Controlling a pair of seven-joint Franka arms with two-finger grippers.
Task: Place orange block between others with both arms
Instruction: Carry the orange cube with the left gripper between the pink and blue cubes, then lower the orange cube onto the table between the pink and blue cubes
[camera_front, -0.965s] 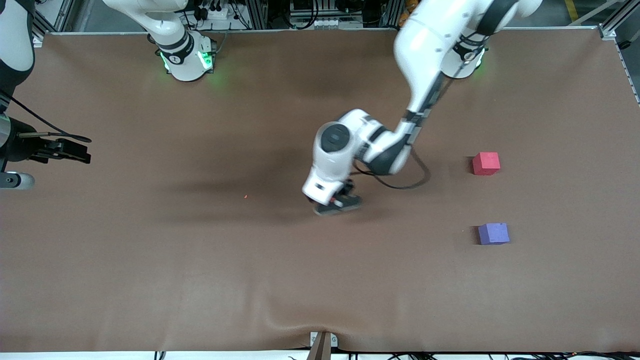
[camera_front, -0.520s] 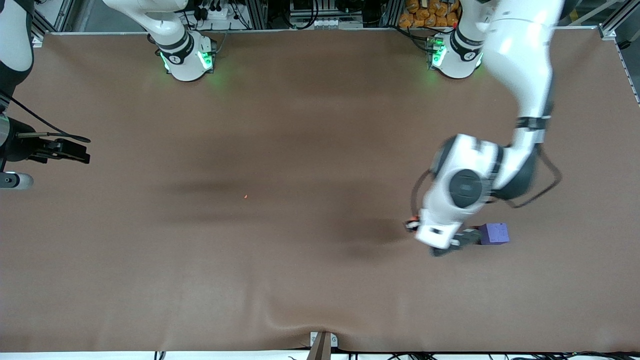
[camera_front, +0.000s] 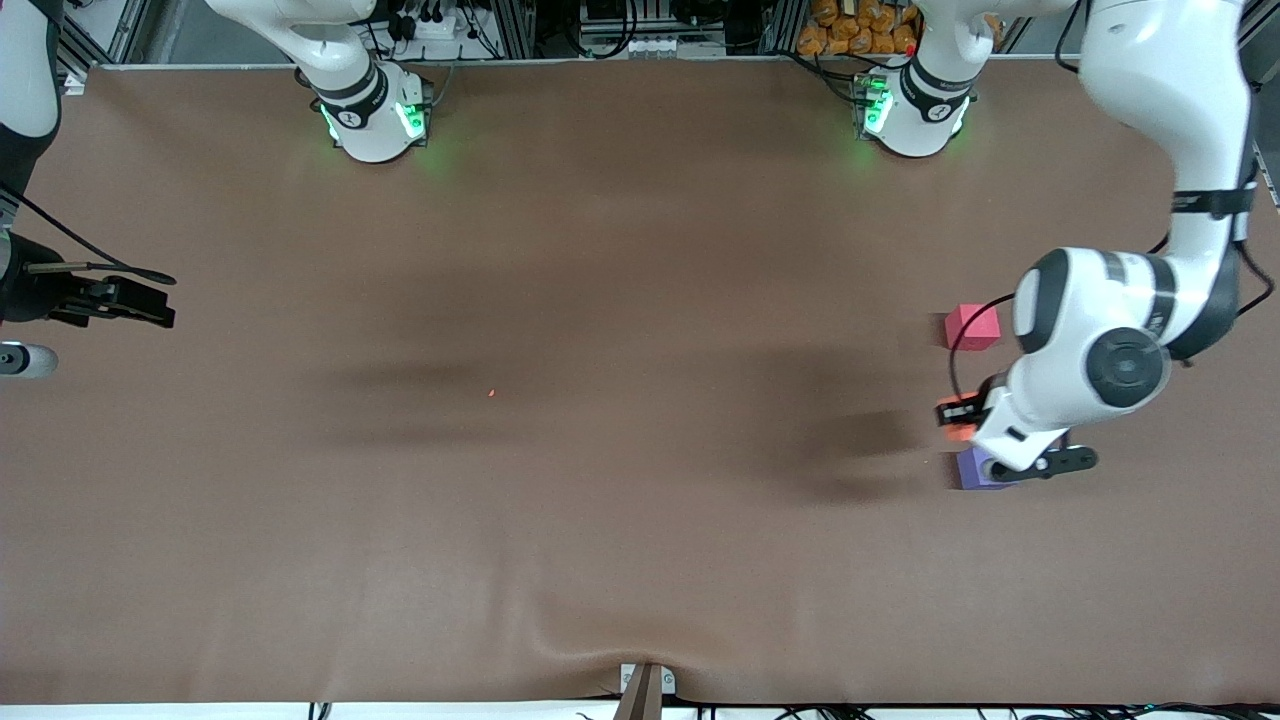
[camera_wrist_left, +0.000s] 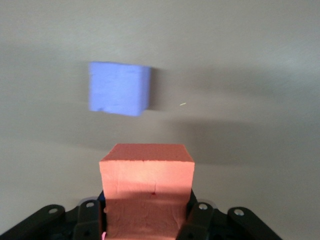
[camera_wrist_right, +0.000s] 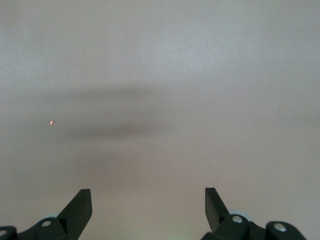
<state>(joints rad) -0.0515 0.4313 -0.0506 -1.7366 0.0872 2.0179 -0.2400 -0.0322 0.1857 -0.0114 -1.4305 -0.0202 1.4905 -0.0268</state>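
My left gripper (camera_front: 962, 414) is shut on the orange block (camera_front: 960, 432), which it holds above the table between the two others. The block (camera_wrist_left: 146, 180) fills the gap between the black fingers (camera_wrist_left: 199, 220) in the left wrist view. The pinkish-red cube (camera_front: 972, 326) lies farther from the front camera. The purple cube (camera_front: 972, 470) lies nearer, partly covered by the left hand, and shows whole as the purple cube (camera_wrist_left: 119, 88) in the left wrist view. My right gripper (camera_front: 140, 300) waits open at the right arm's end of the table, and the right gripper (camera_wrist_right: 147, 205) has nothing between its fingers.
The brown table cover (camera_front: 600, 520) has a small wrinkle at its front edge near a bracket (camera_front: 645, 685). A tiny orange speck (camera_front: 491, 392) lies near the table's middle; the speck (camera_wrist_right: 52, 122) also shows in the right wrist view.
The left arm has swung from the table's middle toward its own end, carrying the orange block to above the gap between the two cubes. The right arm has not moved.
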